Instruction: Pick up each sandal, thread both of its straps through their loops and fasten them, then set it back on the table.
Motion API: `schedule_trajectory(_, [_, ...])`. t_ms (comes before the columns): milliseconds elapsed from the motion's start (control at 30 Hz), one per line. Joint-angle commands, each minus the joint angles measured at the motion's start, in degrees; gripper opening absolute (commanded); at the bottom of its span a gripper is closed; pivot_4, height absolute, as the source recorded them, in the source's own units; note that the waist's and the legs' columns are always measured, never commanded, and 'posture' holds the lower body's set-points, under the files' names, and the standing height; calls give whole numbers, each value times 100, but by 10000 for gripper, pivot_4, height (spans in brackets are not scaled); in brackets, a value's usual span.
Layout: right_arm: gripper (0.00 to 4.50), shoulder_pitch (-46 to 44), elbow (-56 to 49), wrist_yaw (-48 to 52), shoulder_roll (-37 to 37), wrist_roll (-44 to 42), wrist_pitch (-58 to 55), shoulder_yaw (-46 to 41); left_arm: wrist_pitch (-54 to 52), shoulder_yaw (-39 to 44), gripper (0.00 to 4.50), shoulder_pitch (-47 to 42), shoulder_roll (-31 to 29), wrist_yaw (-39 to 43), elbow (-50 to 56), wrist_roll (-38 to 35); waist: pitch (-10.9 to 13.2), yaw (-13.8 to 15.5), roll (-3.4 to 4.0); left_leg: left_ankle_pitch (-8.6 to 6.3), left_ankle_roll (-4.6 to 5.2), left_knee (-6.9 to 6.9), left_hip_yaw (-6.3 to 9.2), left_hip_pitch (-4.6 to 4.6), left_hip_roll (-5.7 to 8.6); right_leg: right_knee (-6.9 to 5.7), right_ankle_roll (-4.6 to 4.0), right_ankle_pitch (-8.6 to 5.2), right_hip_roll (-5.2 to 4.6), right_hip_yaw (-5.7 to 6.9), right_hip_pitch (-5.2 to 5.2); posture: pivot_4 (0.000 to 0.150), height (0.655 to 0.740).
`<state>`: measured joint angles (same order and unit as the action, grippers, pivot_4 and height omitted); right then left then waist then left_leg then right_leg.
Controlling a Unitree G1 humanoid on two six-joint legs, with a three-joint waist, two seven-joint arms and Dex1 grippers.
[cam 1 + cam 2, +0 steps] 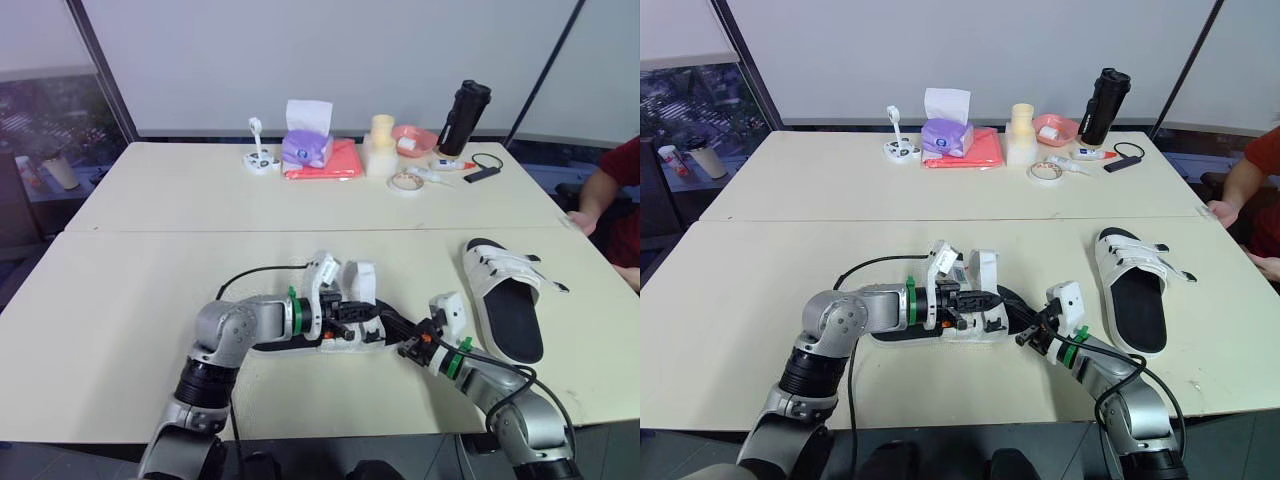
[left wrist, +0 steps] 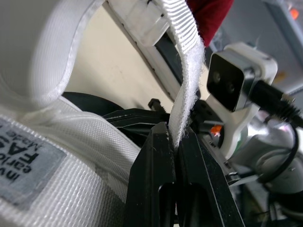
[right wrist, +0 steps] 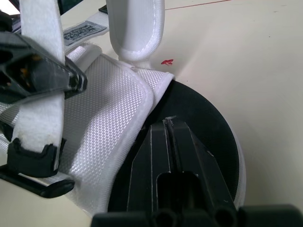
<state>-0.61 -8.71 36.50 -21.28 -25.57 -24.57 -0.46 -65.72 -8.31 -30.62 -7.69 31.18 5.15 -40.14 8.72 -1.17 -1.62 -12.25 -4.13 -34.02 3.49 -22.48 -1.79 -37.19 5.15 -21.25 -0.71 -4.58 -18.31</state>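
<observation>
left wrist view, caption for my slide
Left fingers shut on the white sandal strap, right wrist camera beyond.

Both head views look forward and down over the table [image 1: 130, 260] from well back and share nearly the whole scene, slightly offset. The left wrist view sits tight behind the strap [image 2: 184, 90] pinched in the left gripper [image 2: 176, 138], facing the right wrist camera [image 2: 236, 78]. The right wrist view looks along the closed right gripper [image 3: 168, 125], close over the near sandal [image 3: 104, 104], which lies lower centre in the head views.
</observation>
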Motion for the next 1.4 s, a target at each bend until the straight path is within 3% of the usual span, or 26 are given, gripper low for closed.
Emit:
schedule_trajectory(33, [0,309,555,9,62,206,-508,484,79,-418,201,77,-102,188,99,158,0,-1,0,0,0,1,0,0,0,0,0,0,0,0,0,1500,7400])
schedule_trajectory(433, [0,325,554,-7,78,207,-502,477,900,-1116,201,-144,-625,920,410,693,1,-9,-2,-1,0,12,1,0,-3,9,-3,-2,-2,-10,-3,1500,7400])
schedule_trajectory(800, [0,331,577,0,100,228,-484,476,1006,-1346,201,33,-1093,1521,758,688,1,-83,-1,-2,-1,27,2,-1,-7,9,-17,-10,-1,-11,-8,1500,7400])
schedule_trajectory(1200, [0,331,564,-19,101,225,-497,487,1393,-1452,201,80,-1228,1294,205,1232,-6,-115,-8,-4,-2,28,7,0,-6,12,-19,-12,-4,-9,-5,1500,7400])
schedule_trajectory(1400, [0,351,568,-25,102,224,-483,487,1183,-1045,201,-91,-926,889,-306,1174,-10,-116,-12,-4,-2,28,10,1,-6,12,-18,-12,-5,-9,-4,1500,7400])
